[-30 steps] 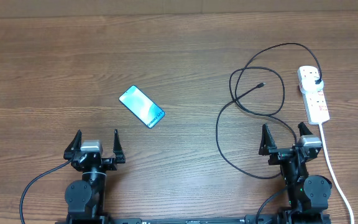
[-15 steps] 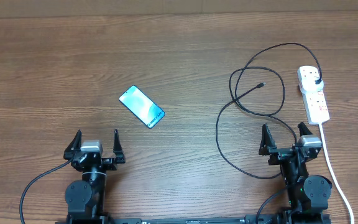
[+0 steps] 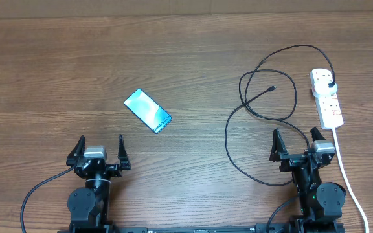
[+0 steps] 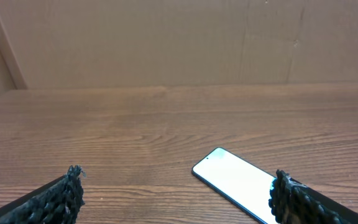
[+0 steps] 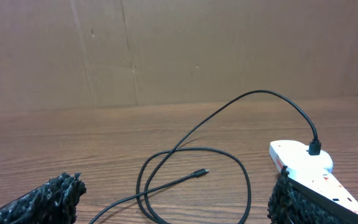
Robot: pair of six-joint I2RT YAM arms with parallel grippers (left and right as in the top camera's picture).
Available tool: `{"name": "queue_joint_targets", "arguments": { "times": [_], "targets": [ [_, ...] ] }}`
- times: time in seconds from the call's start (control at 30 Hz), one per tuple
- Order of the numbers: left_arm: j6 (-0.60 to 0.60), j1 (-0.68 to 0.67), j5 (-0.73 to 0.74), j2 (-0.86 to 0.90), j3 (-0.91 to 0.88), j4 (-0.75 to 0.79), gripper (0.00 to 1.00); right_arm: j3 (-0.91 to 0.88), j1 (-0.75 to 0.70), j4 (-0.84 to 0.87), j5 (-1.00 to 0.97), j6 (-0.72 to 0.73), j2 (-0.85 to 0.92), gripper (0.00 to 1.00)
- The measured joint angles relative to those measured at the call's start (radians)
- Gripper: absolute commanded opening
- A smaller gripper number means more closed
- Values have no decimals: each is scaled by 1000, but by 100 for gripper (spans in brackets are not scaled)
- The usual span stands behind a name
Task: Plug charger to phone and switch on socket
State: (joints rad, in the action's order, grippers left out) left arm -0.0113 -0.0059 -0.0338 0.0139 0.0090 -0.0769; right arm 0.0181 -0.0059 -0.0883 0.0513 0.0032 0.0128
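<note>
A brown wood-grain table [image 3: 186,58] meets a plain tan wall [image 4: 166,37] at the back.

Phone [image 3: 147,110]: cyan-teal screen, dark edge; screen glares white in left wrist view. Charger [image 3: 226,137]: black cable, white plug head. Socket [image 3: 327,100]: white, small red markings; cord [image 3: 346,173] white. Table [image 3: 173,52]: brown, streaked wood grain. Left gripper [image 3: 101,138], right gripper [image 3: 295,133]: black.

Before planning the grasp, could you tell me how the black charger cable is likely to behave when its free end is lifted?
The charger lies in loose, crossing loops, so it is probably floppy and will trail. Its plug head sits in the socket, so pulling far may tug it.
</note>
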Motion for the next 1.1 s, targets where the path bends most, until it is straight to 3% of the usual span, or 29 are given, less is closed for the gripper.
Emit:
{"name": "queue_joint_targets", "arguments": {
  "times": [1.1],
  "targets": [
    [0, 0, 11, 0, 0, -1, 99, 0, 0, 0, 0, 0, 0, 100]
  ]
}}
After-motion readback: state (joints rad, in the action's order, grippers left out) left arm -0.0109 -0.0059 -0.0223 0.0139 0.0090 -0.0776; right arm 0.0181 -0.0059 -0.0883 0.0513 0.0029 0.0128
